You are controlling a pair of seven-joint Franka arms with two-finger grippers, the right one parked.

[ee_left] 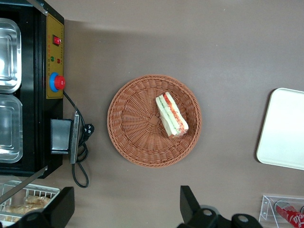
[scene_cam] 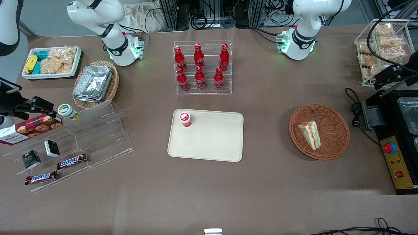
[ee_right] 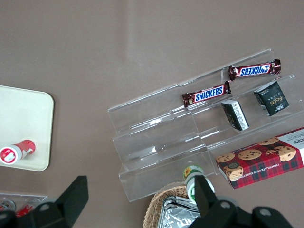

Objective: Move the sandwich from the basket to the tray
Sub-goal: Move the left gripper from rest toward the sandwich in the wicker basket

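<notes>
Bottle (scene_cam: 185, 118) with a red cap stands on one corner of the tray (scene_cam: 212, 143), so the bare middle of that tray is the sensible spot to aim for. Toward the working arm's end of the table sits the basket (scene_cam: 329, 143), well apart from the tray, and the sandwich (scene_cam: 310, 133) lies in it, slightly off centre toward the tray, its striped filling edge facing up. To do the pickup well, I would bring the fingers down astride the wedge so they press on the two flat bread faces rather than on the pointed ends, squeeze gently so the bread is not crushed, and lift straight up over the wicker rim before carrying it across. The gripper (ee_left: 126, 209) hangs high above the table beside the basket, pointing straight down, not yet lowered; its fingers (ee_left: 190, 202) are spread wide apart and hold nothing, as the wrist view shows.
</notes>
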